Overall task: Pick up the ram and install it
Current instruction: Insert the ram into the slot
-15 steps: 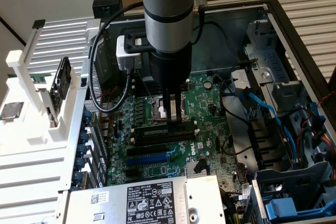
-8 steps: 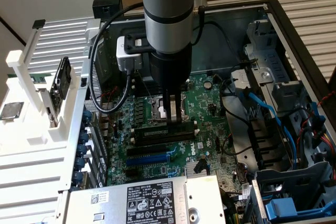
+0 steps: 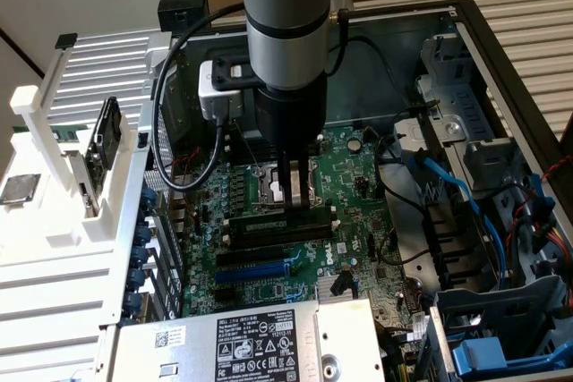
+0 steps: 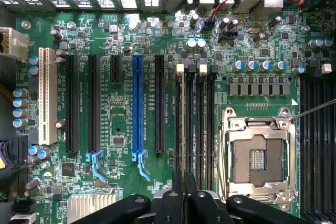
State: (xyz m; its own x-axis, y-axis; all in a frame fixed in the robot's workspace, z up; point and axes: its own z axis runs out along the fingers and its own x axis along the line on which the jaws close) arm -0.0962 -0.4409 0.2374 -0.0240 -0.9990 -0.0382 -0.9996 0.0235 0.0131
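Tool (image 4: 183, 183) clamped on the ram (image 4: 183, 203), stick edge-on between its fingers, above black memory slots (image 4: 194, 124) beside CPU socket (image 4: 257, 156)

I see my arm (image 3: 286, 33) hanging down into the open computer case (image 3: 466, 33). Its gripper (image 3: 294, 199) pinches the ram (image 3: 269, 224), on edge along the black memory slots (image 3: 260, 244), just beside the processor socket (image 3: 266, 187) near the middle of the green motherboard (image 3: 358, 176).
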